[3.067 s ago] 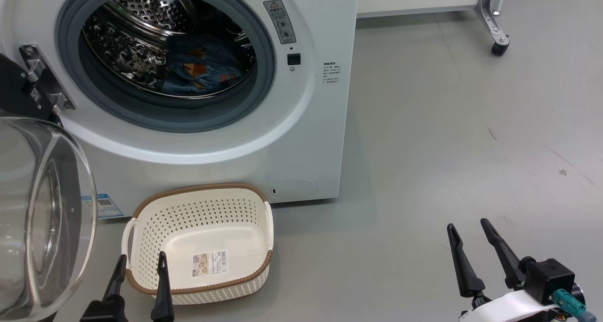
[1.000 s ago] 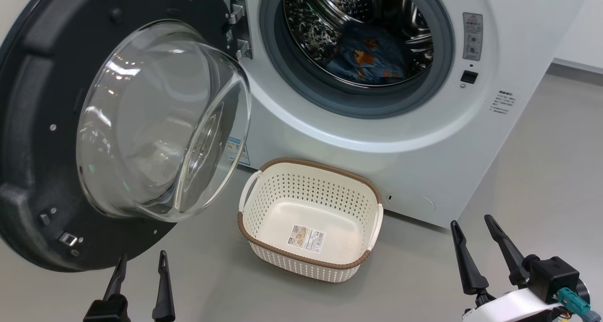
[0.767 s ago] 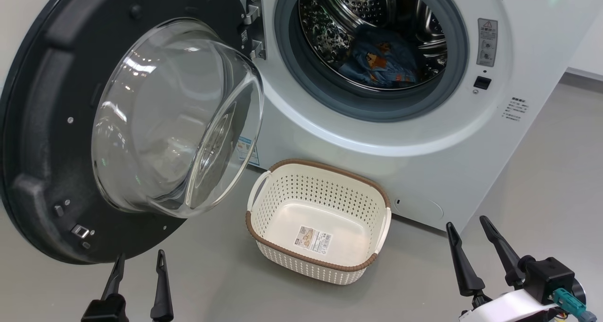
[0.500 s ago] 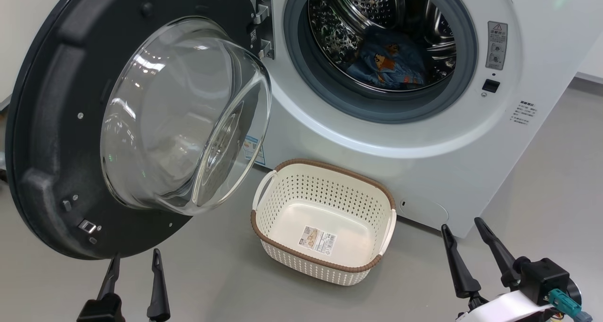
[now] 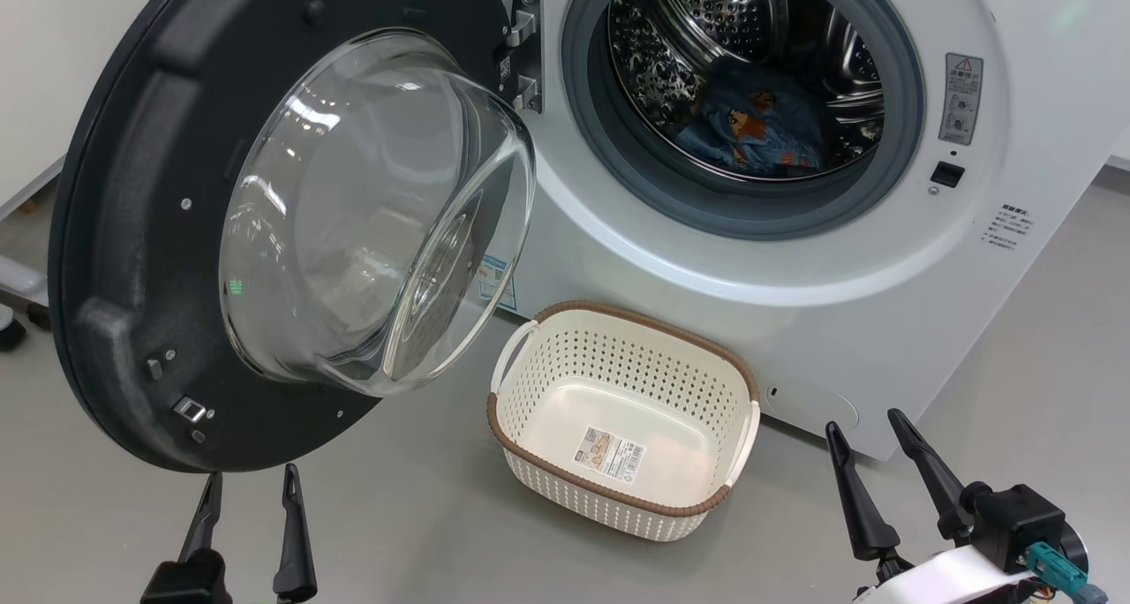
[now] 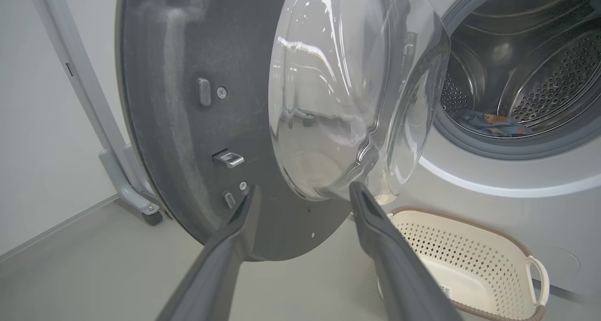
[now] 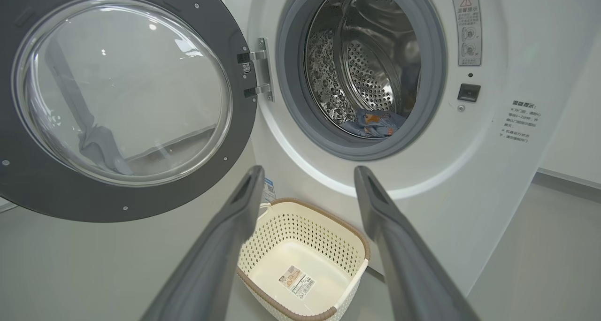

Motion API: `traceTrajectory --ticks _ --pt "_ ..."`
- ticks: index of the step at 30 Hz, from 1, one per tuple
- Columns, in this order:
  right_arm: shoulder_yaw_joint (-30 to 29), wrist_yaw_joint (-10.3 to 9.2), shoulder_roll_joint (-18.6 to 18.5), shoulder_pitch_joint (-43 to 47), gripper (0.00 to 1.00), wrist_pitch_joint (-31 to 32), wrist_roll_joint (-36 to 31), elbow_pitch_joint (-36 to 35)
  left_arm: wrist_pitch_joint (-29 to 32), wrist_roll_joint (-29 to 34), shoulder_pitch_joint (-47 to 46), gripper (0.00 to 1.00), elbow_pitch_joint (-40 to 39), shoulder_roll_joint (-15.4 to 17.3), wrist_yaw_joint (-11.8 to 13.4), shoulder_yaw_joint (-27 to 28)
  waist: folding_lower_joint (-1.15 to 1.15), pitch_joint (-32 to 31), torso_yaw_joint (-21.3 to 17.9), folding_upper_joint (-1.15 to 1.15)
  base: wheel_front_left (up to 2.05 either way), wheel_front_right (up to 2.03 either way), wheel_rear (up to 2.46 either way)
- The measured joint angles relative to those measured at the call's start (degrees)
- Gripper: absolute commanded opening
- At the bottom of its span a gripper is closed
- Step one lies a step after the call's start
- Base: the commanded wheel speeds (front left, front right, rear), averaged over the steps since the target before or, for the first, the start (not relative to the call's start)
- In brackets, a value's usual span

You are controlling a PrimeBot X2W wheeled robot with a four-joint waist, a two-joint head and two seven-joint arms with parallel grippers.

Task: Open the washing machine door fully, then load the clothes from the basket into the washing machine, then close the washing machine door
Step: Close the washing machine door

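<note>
- Door (image 5: 124,233) stands open just beyond the left jaws; right jaws well apart from it.
- Both pairs spread, holding nothing.
- Clothes (image 5: 759,132) lie inside the washing machine (image 5: 794,273).

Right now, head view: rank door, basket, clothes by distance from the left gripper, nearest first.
1. Door, just ahead of the left gripper.
2. Basket, off to its right.
3. Clothes, farthest, inside the drum, upper right.
</note>
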Motion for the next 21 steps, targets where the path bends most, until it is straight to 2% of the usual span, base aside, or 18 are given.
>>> traceTrajectory --ticks 20,21 --pt "0.0 0.0 0.1 0.0 1.0 0.0 0.0 0.3 0.0 -0.3 1.1 1.0 -0.3 0.0 0.8 1.6 0.0 -0.2 1.2 0.0 0.0 0.0 0.0" --pt "0.0 0.0 0.1 0.0 1.0 0.0 0.0 0.3 0.0 -0.5 1.1 0.62 -0.3 0.0 0.8 1.9 0.0 -0.2 1.2 0.0 0.0 0.0 0.0"
